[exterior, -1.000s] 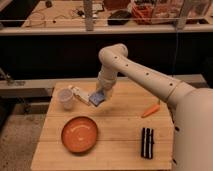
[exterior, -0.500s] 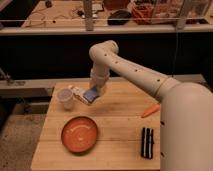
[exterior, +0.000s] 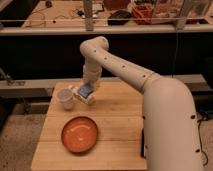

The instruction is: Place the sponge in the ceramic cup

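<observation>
Camera view shows the gripper (exterior: 84, 94) clasping the sponge (exterior: 85, 90) just beside the ceramic cup (exterior: 65, 98), seemingly mid-carry; next it needs centring over the cup's mouth before letting go.

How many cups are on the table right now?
1. The ceramic cup stands at the table's left rear, just left of the gripper holding the sponge. The arm may hide others at right.

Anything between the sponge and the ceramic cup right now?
Nothing visible in the gap but the end of a white box. The tool holds the sponge just right of the ceramic cup. The box lies low under the tool, beside the cup.
</observation>
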`<state>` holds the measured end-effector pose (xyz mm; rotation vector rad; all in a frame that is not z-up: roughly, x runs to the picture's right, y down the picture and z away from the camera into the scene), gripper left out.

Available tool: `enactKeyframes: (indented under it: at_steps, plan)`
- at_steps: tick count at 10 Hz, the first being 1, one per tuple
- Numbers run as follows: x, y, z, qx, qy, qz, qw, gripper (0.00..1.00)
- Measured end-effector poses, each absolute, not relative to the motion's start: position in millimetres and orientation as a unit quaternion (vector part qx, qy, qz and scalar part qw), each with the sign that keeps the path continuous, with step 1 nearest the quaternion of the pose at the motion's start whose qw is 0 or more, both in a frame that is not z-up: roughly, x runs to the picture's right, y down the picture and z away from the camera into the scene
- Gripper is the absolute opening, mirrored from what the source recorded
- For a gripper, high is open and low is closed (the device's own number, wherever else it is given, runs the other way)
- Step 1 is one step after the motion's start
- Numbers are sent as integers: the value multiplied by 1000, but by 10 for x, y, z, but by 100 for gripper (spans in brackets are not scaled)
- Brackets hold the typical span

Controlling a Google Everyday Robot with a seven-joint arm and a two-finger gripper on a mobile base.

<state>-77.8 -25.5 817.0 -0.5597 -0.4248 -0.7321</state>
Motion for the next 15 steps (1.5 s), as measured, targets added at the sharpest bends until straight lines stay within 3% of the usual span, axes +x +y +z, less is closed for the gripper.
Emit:
enactKeyframes:
  at_steps: [15]
  plan:
    - [-1288,-467,8309,-254,-233,-393,852,1]
